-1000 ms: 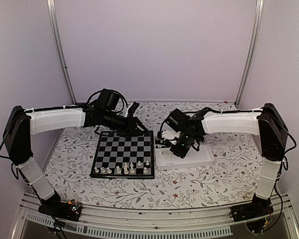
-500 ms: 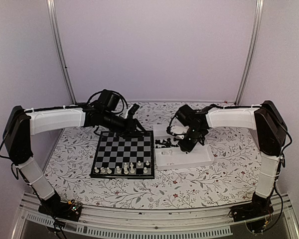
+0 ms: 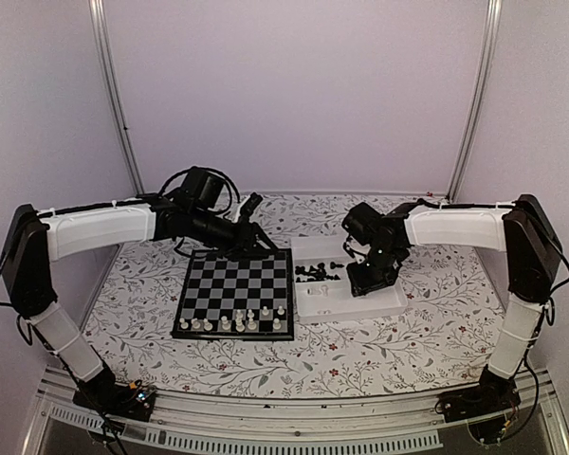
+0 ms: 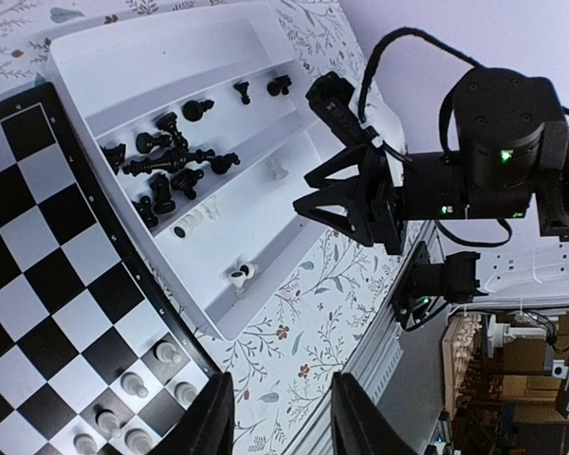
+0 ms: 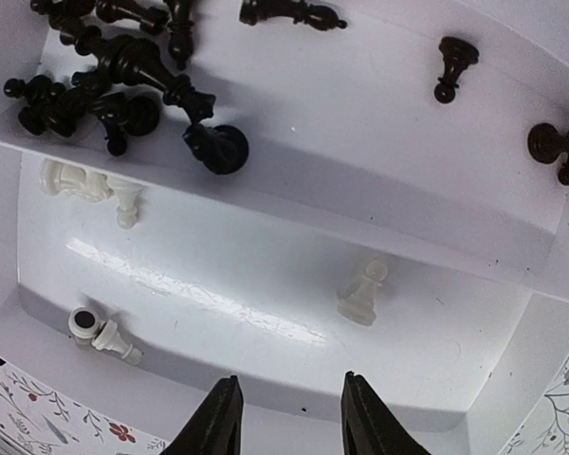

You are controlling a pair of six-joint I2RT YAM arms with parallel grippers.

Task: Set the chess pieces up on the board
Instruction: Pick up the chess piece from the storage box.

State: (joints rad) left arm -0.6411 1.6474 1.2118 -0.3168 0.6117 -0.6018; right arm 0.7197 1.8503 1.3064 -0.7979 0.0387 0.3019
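Note:
The board (image 3: pixel 229 281) lies left of centre, with several white chess pieces (image 3: pixel 239 322) standing on its two nearest rows. My left gripper (image 3: pixel 258 239) hovers at the board's far right corner. In the left wrist view it is open (image 4: pixel 283 419) and empty, above the patterned cloth beside the board (image 4: pixel 28 275). My right gripper (image 3: pixel 361 281) hangs over the white tray (image 3: pixel 394 305). In the right wrist view it is open (image 5: pixel 289 422) and empty, just short of a lone white pawn (image 5: pixel 363 292). Black pieces (image 5: pixel 114 76) are heaped in the far compartment.
The tray's (image 5: pixel 512 389) near compartment also holds white pieces at its left end, a lying one (image 5: pixel 76 180) and a tipped one (image 5: pixel 100 332). A ridge (image 5: pixel 379 223) divides the two compartments. Scattered black pieces (image 5: pixel 450 64) lie further right. Metal frame posts (image 3: pixel 114 95) flank the back wall.
My right gripper has swung right, from just left of the tray's middle to over the middle, and its jaws have opened. The left arm has barely shifted.

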